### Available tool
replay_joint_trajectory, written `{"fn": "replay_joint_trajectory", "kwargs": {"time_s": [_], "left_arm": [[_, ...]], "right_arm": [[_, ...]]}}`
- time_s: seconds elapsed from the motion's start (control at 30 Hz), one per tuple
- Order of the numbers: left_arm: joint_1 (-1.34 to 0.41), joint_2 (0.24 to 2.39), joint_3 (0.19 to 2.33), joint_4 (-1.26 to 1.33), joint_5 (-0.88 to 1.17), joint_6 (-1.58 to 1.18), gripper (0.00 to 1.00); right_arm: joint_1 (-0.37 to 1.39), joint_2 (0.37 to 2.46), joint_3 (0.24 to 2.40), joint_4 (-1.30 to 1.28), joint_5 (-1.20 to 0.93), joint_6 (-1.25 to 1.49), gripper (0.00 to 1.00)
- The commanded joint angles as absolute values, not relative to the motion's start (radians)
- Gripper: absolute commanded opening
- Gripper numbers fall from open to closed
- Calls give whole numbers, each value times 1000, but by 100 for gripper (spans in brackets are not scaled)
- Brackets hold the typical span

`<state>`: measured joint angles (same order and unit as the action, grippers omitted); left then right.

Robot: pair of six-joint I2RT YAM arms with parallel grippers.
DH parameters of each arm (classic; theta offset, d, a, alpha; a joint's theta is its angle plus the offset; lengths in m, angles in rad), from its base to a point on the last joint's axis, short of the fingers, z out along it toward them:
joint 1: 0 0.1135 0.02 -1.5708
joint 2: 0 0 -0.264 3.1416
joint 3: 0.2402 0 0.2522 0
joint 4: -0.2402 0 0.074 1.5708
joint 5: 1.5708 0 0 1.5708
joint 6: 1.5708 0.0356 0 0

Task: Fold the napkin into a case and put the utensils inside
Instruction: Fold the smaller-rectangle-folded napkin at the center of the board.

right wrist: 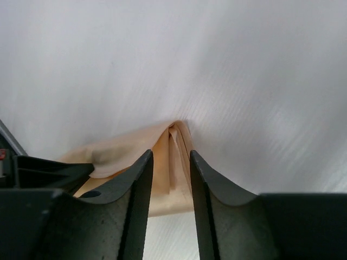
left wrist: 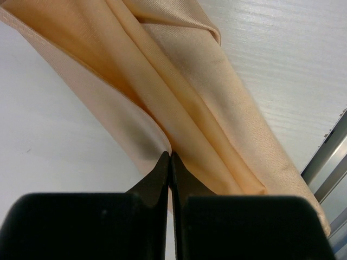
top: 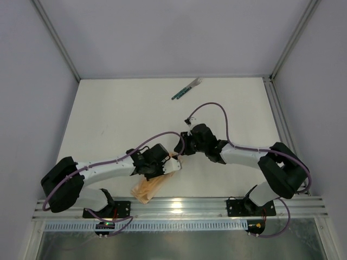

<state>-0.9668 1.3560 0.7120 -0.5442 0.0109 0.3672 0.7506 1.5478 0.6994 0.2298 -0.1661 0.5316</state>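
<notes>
1. Left gripper (left wrist: 171,158) is clamped fully shut on an edge of the soft, plain peach-tan cloth napkin (left wrist: 217,108), which trails away from the black fingertips in long loose folds.
2. Right gripper (right wrist: 171,160) stands partly open, its jaws astride a folded corner of the same cloth; no firm pinch shows.
3. The napkin lies bunched at the near edge of the white table (top: 119,114), just beside the aluminium base rail (top: 184,205), and is not yet folded flat. The slim utensils (top: 187,89), with dark green handles and pale silvery ends, rest well apart at the far side.
4. Risk: with only one sure grip, a pull could drag the whole bundle, collapse the folds or slide cloth over the rail. The slack right jaws may miss the corner or catch several layers at once.
5. Both arms reach low and inward from their bases, forearms near level and wrists angled down. The grippers almost meet over the cloth's far end.
</notes>
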Motion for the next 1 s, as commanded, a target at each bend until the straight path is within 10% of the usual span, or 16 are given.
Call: {"fn": "replay_joint_trajectory", "kwargs": {"time_s": [0.0,0.97], "left_arm": [[-973,1335,712,-537,15,394,0],[-1029,1365,677,-506,-32,520,1]], "right_arm": [[729,1430,675,206,-141,523,40],[753,1672,753,333,-325,630,46]]}}
